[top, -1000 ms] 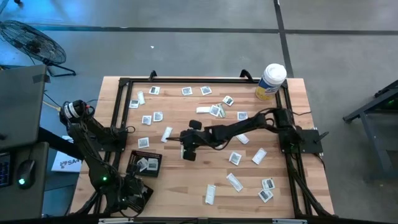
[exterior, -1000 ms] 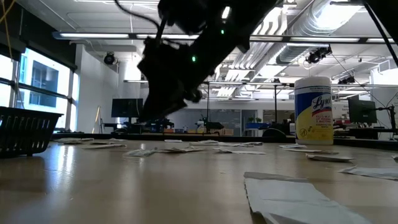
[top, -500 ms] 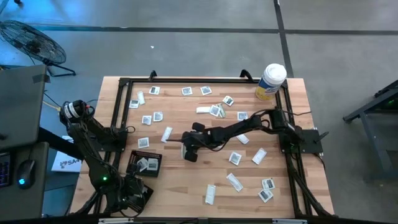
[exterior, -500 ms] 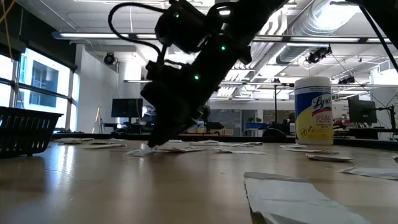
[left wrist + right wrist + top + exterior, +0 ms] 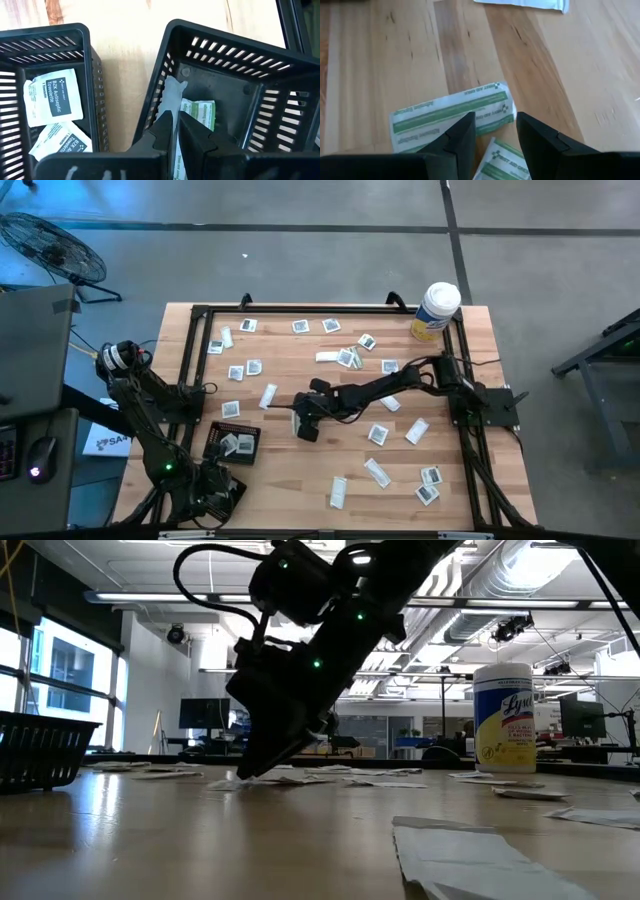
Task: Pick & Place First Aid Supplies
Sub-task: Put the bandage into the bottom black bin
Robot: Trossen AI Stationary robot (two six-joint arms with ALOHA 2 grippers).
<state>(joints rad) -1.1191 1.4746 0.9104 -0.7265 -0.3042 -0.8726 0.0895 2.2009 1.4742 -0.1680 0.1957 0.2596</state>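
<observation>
Right gripper [image 5: 492, 131] jaws spread over two green-striped white strip wrappers [image 5: 451, 114] on the wooden bench [image 5: 380, 65]. Left gripper [image 5: 175, 125] jaws pressed together above two black mesh trays [image 5: 225, 75].

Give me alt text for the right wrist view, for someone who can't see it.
The right gripper, fingers open, hangs just above a green-striped bandage wrapper lying flat on the wooden table, the left finger over it and the right finger just past its right end. A second green-printed wrapper lies partly under the gripper, and a white strip wrapper lies farther off at the picture's edge.
</observation>
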